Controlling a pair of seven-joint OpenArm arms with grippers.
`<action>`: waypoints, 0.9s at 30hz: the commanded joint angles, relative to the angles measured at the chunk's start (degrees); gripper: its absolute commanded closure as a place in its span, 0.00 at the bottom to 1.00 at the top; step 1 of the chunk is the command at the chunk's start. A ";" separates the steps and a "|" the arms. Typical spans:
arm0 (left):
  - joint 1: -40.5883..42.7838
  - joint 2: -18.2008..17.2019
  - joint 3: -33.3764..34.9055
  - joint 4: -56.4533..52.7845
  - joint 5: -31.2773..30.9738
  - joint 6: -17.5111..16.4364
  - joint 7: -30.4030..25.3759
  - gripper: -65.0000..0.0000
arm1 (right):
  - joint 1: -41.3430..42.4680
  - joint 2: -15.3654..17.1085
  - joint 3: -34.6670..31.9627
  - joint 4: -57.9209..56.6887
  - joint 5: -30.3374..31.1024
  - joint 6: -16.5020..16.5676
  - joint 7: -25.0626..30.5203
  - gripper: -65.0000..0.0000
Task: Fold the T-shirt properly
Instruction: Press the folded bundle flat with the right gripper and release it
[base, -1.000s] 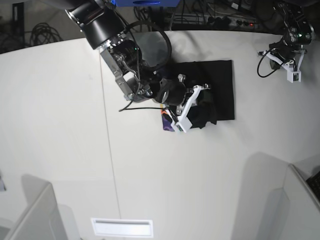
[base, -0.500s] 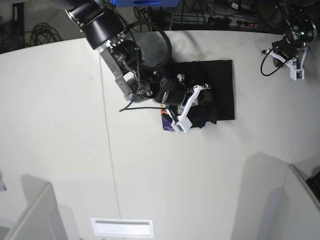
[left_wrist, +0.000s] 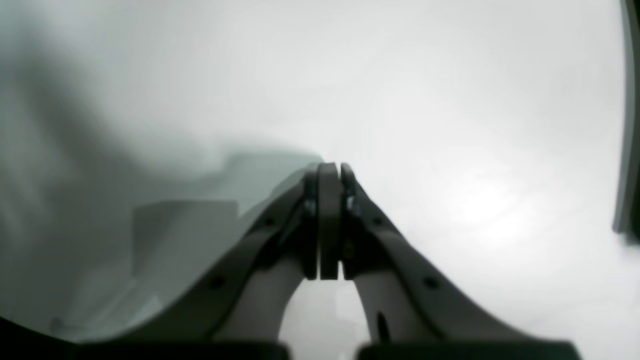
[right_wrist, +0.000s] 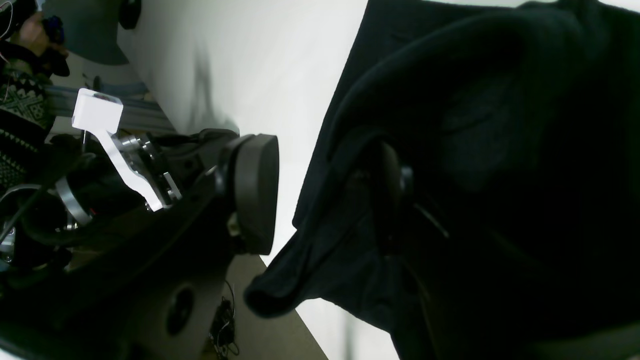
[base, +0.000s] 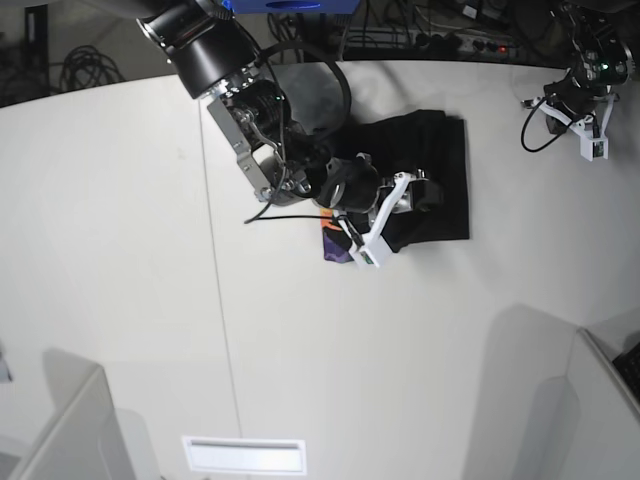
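The black T-shirt (base: 448, 160) lies folded into a rough rectangle at the back middle of the white table (base: 120, 250). A bit of orange and purple print (base: 333, 246) pokes out at its near left corner. My right gripper (base: 420, 194) is well above the shirt's right middle part. In the right wrist view my right gripper (right_wrist: 320, 195) is open, its jaws wide apart, and a fold of the T-shirt (right_wrist: 490, 125) drapes over one finger (right_wrist: 385, 190). My left gripper (base: 560, 104) hangs over the back right corner, away from the shirt. It is shut and empty (left_wrist: 330, 172).
A seam (base: 215, 250) runs front to back across the table, left of the shirt. Grey panels stand at the front left (base: 70, 430) and front right (base: 600, 400). Cables and a power strip (base: 470, 42) lie behind the table's back edge.
My right gripper has opened and moved a little right across the shirt; the bunched cloth sits looser. My left arm has drawn slightly toward the back right.
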 joint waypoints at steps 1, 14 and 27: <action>-0.03 -0.81 -0.36 0.69 -0.36 -0.08 -0.64 1.00 | 1.12 -1.20 -1.33 0.69 0.92 0.61 0.91 0.59; 0.15 -0.81 -0.36 0.51 -0.54 -0.08 -0.64 1.00 | 8.77 -1.82 -19.70 -1.77 0.83 0.61 1.18 0.60; 0.76 0.69 0.25 6.05 -0.80 -1.40 -0.64 1.00 | 4.82 5.39 -6.34 10.01 1.36 0.70 0.74 0.60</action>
